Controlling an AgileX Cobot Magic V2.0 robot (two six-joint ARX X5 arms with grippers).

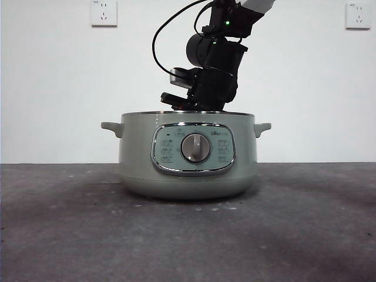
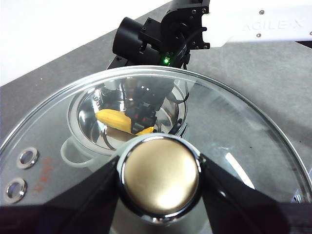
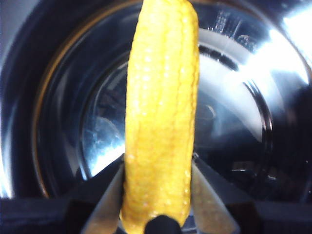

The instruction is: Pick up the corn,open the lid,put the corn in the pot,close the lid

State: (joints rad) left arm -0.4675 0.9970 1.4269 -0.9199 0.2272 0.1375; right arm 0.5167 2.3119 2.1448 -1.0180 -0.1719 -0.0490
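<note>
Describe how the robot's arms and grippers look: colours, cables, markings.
The right gripper is black and blocky on a round black wrist, with a looping black cable and a green light. Its arm link is white with grey AGILEX lettering and small screws. The left gripper has broad matte black jaws.

We are looking at a staged test bench in a lab or robotics workroom, not a lived-in kitchen. A plain white wall [image 1: 59, 88] runs behind, bare but for two white wall sockets [image 1: 104, 13] set high. The work surface is a dark grey, speckled tabletop [image 1: 70, 235], scuffed and unfurnished. On it stands a single round sage-green electric cooking pot [image 1: 188, 155] with a silver dial. A black robot arm with a lit green indicator light [image 1: 226, 23] and a white link printed with a maker's name [image 2: 273, 24] marks it as a robot rig.
</note>
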